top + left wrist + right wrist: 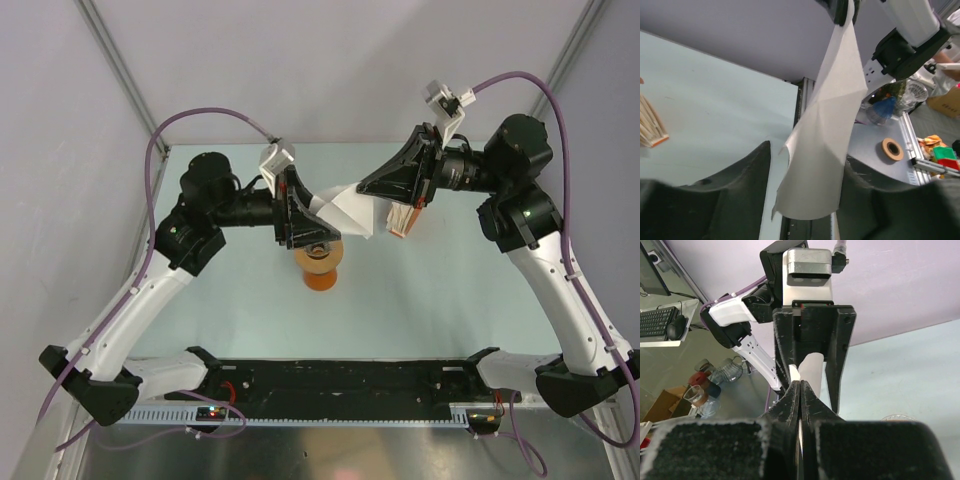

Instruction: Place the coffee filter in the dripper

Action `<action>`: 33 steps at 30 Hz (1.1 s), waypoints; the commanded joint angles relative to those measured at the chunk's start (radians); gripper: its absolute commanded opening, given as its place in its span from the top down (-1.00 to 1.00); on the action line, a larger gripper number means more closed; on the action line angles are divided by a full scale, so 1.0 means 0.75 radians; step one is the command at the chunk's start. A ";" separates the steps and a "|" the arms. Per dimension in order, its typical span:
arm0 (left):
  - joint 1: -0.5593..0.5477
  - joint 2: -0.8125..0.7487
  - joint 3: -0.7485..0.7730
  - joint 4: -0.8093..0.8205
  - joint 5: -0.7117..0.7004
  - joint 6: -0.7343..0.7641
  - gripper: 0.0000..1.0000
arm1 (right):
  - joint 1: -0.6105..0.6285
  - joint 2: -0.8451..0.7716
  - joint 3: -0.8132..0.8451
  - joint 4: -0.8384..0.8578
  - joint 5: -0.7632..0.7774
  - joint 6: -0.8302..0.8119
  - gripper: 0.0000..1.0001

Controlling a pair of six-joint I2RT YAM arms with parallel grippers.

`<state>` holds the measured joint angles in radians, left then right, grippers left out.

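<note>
The right claw [800, 387] is clenched on one edge of the coffee filter [345, 212], which hangs in the air high above the dripper [320, 252]. The left claw [806, 152] stands released, a finger either side of the paper. I'd have it pinch the free edge gently, spread the cone, then lower the point dead centre. The dripper sits on an orange vessel [321, 277]; I see nothing in it. A ribbed filter stack [403, 218] rests on the worktop [450, 290].
</note>
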<state>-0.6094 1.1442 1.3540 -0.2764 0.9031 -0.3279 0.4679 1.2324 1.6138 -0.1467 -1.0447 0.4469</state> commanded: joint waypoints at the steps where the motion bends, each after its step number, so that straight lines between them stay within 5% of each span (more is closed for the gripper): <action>1: -0.003 -0.013 0.000 0.110 0.040 -0.064 0.11 | -0.001 -0.019 -0.001 0.060 -0.005 0.010 1.00; 6: -0.002 -0.031 -0.032 0.142 0.054 -0.078 0.89 | -0.030 -0.024 -0.007 0.070 -0.001 0.028 1.00; 7: -0.002 -0.033 -0.035 0.151 0.059 -0.086 0.95 | -0.040 -0.025 -0.010 0.075 -0.005 0.037 0.99; 12: 0.010 -0.026 -0.037 0.205 0.061 -0.147 0.99 | -0.084 -0.052 -0.050 -0.017 -0.050 0.024 0.01; 16: 0.023 -0.019 -0.038 0.282 0.065 -0.217 1.00 | -0.042 -0.133 -0.163 -0.157 -0.032 -0.117 -0.18; 26: 0.023 -0.020 -0.059 0.327 0.093 -0.259 0.99 | 0.065 -0.141 -0.243 -0.191 0.045 -0.257 0.44; 29: 0.024 -0.020 -0.064 0.328 0.092 -0.259 0.99 | 0.065 -0.133 -0.242 -0.142 0.044 -0.226 0.83; 31: 0.023 -0.021 -0.066 0.329 0.083 -0.258 0.75 | 0.064 -0.132 -0.243 -0.127 0.045 -0.209 0.96; 33: 0.023 -0.025 -0.071 0.328 0.059 -0.256 0.19 | 0.064 -0.132 -0.244 -0.120 0.043 -0.195 0.99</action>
<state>-0.5968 1.1427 1.3067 -0.0624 0.9504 -0.5091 0.5114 1.1351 1.4246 -0.2985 -1.0210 0.2813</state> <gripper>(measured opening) 0.228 0.025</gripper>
